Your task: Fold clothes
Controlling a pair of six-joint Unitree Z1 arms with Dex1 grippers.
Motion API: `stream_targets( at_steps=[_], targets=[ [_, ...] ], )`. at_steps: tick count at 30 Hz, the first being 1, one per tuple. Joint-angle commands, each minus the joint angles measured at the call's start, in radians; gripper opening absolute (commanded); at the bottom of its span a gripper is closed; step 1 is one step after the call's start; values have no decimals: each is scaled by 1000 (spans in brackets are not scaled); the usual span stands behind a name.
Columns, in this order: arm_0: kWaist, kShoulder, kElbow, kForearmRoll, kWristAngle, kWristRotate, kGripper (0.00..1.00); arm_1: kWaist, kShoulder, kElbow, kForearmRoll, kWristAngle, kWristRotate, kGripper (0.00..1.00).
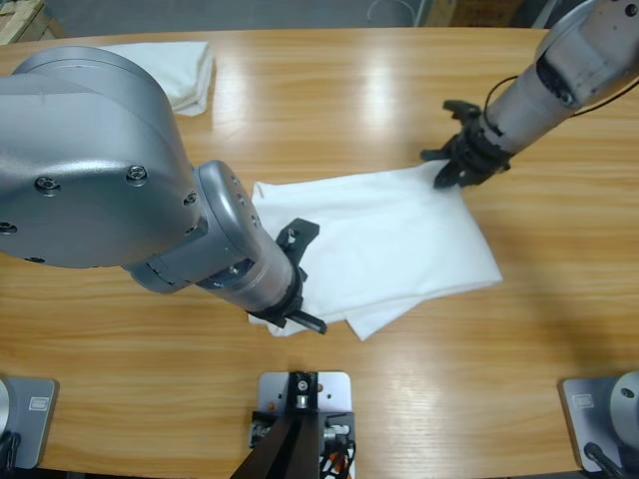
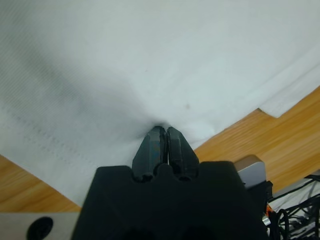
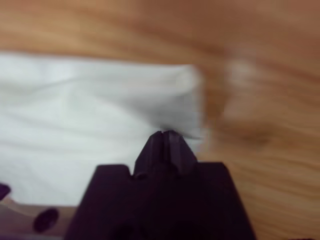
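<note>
T-shirt (image 1: 399,239) lies half-folded on the surface (image 1: 329,100), pinched at opposite ends by closed left tool (image 1: 296,317) and right tool (image 1: 446,176).

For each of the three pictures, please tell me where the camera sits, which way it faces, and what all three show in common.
High view: fixed above, looking down on the table; both arms show.
Left wrist view: on the left arm, looking along its end effector, shut on the T-shirt.
Right wrist view: on the right arm, along the right end effector, shut on a T-shirt corner.
Shared: the same T-shirt.
</note>
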Motion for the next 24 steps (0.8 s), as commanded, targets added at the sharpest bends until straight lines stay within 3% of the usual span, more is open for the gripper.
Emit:
stream_targets(
  at_steps=[1,6,9,11,16,24],
  targets=[
    [-15,90,28,30,-22,-3,0,-77,55,-16,-32,-40,-38,0],
    [-10,34,8,30,6,-5,0,-79,-233,-59,101,-61,-42,0],
    [15,-35,-16,30,40,-3,0,33,-401,-55,198,-49,37,0],
    [34,-73,-38,30,53,-3,0,112,-452,46,174,-22,108,0],
    [80,-73,-68,28,56,-37,0,281,-447,318,-55,32,286,0],
    [193,53,-102,17,61,-59,0,293,-292,416,-236,34,303,0]
  ],
)
